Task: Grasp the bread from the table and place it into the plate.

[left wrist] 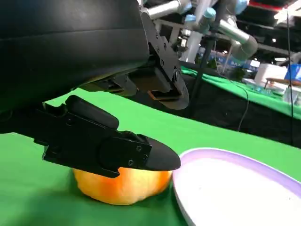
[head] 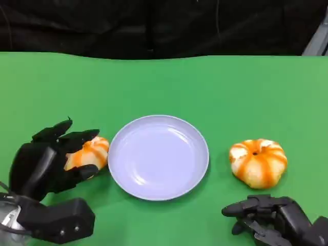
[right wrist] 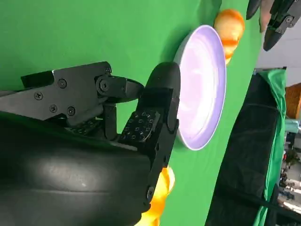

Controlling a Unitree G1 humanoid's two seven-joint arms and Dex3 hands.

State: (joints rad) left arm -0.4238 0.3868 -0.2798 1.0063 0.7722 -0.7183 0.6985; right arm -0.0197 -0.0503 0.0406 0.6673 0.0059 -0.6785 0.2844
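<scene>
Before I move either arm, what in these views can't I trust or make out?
- Left hand on the left bread: head view hides the contact under the fingers; left wrist view shows fingers over the bread, the grip unclear.
- Right hand: cut off by the head view's lower edge.
- Right bread: in the right wrist view mostly behind the hand's shell.
- Plate: cut off at the left wrist view's edge.

The left hand (left wrist: 117, 117) has its fingers over an orange bread (left wrist: 123, 184) just beside the plate (left wrist: 244, 162).
</scene>
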